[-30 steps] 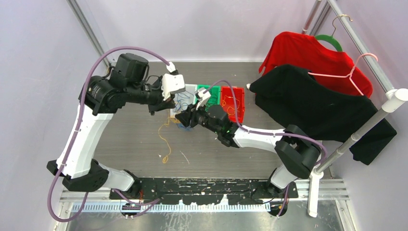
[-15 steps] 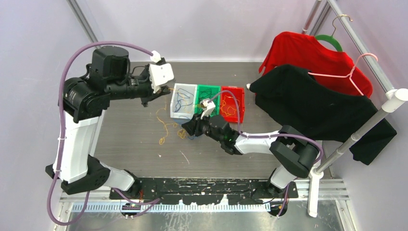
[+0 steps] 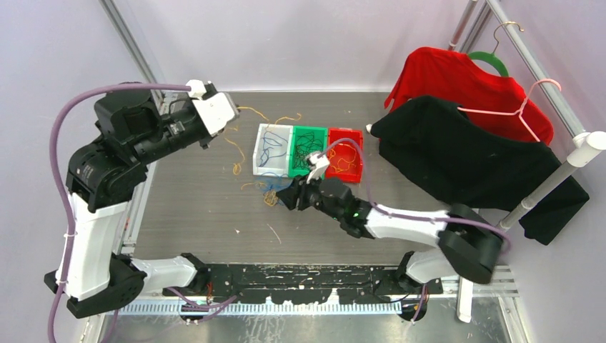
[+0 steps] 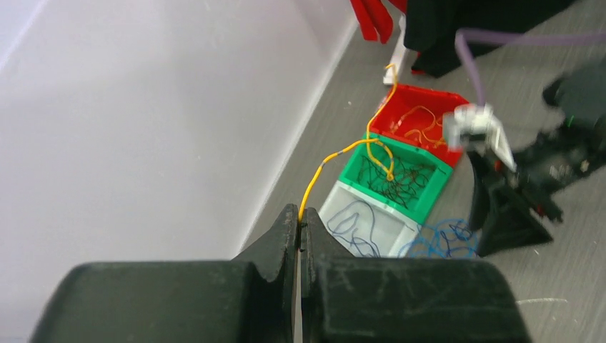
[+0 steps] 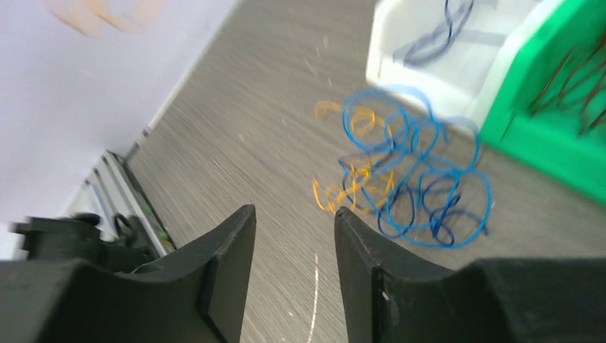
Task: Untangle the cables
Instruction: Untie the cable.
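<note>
My left gripper (image 4: 300, 216) is shut on one thin orange-yellow cable (image 4: 336, 151), which runs slack from its tips over the green bin (image 4: 429, 193) towards the red bin (image 4: 436, 96). In the top view this gripper (image 3: 227, 128) is raised at the table's far left. A tangle of blue cables (image 5: 418, 179) mixed with orange-yellow loops (image 5: 350, 191) lies on the table in front of the white bin (image 5: 400, 68). My right gripper (image 5: 293, 211) hovers open just short of that tangle, with nothing between its fingers. In the top view it (image 3: 284, 196) sits right of the tangle (image 3: 270, 193).
Side by side at mid-table stand a white bin (image 3: 260, 153) with blue cables, a green bin (image 3: 295, 136) with dark ones and a red bin (image 3: 357, 168) with orange ones. A black shirt (image 3: 457, 157) and a red shirt (image 3: 464, 82) hang on the rack at right.
My left arm has swung back and to the left, pulling the orange-yellow cable along slack. The right gripper has moved a little towards the near edge, staying beside the blue tangle.
</note>
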Available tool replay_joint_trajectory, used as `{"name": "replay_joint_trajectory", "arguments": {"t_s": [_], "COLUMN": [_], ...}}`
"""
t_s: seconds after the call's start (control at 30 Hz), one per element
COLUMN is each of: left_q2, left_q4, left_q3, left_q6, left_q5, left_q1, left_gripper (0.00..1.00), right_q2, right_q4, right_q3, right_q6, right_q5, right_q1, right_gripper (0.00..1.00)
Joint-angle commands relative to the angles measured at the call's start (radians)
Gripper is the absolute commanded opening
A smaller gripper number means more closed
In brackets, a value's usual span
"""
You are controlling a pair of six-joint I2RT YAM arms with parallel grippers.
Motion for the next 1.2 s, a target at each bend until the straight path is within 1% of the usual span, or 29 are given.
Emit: {"name": "replay_joint_trajectory", "arguments": {"t_s": [0.0, 0.13, 0.23, 0.33, 0.43, 0.53, 0.63, 0.7, 0.97, 1.17], "left_q2": [-0.017, -0.033, -0.044, -0.041, -0.042, -0.037, -0.026, -0.025, 0.007, 0.026], "left_q4": [0.052, 0.025, 0.009, -0.053, -0.106, -0.110, -0.131, -0.139, -0.154, -0.130], "left_q3": [-0.098, -0.180, -0.239, -0.257, -0.266, -0.274, -0.258, -0.248, -0.173, -0.136], "left_q6": [0.006, 0.077, 0.146, 0.208, 0.234, 0.195, 0.171, 0.165, 0.099, 0.023], "left_q5": [-0.006, -0.009, -0.014, 0.024, 0.099, 0.123, 0.145, 0.166, 0.209, 0.240], "left_q1": [-0.006, -0.007, -0.007, -0.007, -0.006, -0.008, -0.009, -0.009, -0.009, -0.008], "left_gripper": [0.00, 0.00, 0.00, 0.00, 0.00, 0.00, 0.00, 0.00, 0.00, 0.00], "right_q2": [-0.254, -0.422, -0.501, -0.500, -0.449, -0.377, -0.323, -0.289, -0.149, -0.057], "right_q4": [-0.142, -0.320, -0.420, -0.539, -0.591, -0.559, -0.452, -0.383, -0.248, -0.078], "right_q3": [0.094, 0.172, 0.240, 0.334, 0.417, 0.462, 0.453, 0.445, 0.484, 0.475], "right_q6": [-0.160, -0.316, -0.403, -0.452, -0.473, -0.461, -0.431, -0.421, -0.402, -0.327], "right_q5": [0.082, 0.096, 0.002, -0.132, -0.227, -0.295, -0.335, -0.329, -0.304, -0.287], "right_q1": [-0.013, -0.013, -0.015, -0.015, -0.018, -0.020, -0.020, -0.020, -0.020, -0.020], "right_gripper": [0.53, 0.64, 0.70, 0.77, 0.80, 0.81, 0.82, 0.82, 0.82, 0.79]}}
